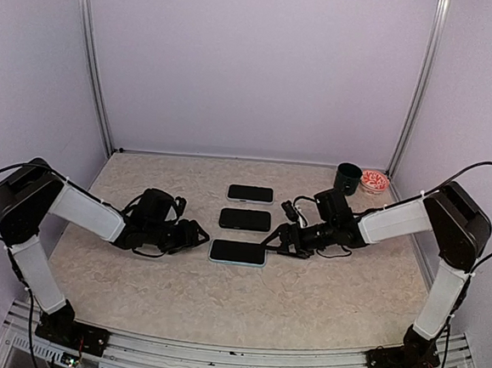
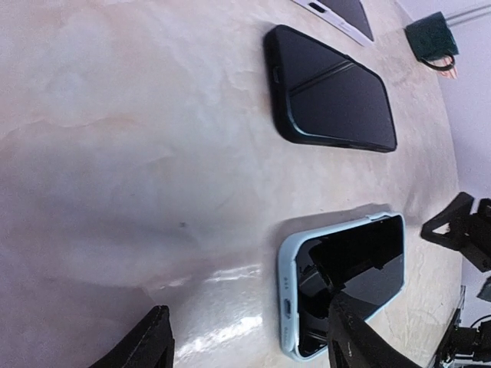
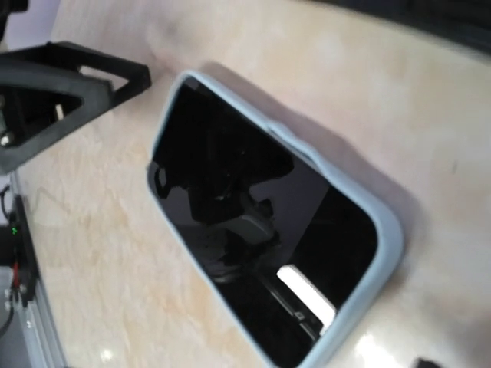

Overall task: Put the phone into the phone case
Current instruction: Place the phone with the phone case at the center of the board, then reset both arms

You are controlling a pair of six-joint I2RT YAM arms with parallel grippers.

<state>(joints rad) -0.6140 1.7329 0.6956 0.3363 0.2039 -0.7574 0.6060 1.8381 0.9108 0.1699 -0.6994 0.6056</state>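
The phone (image 1: 237, 252), black screen up, lies flat on the table inside the light blue phone case (image 2: 288, 287). The case's rim shows around the screen (image 3: 253, 230) in both wrist views. My left gripper (image 1: 196, 235) sits just left of the phone's short end. It is open, with bare table between its fingers (image 2: 146, 343), and its right finger overlaps the phone's near corner in the left wrist view. My right gripper (image 1: 274, 241) is low at the phone's right end, open and holding nothing. Its fingers are almost wholly out of the right wrist view.
Two more phones lie behind in a column: one in a black case (image 1: 245, 219) and one farther back (image 1: 250, 194). A dark green cup (image 1: 347, 178) and a red-and-white bowl (image 1: 373, 180) stand at the back right corner. Walls enclose the table.
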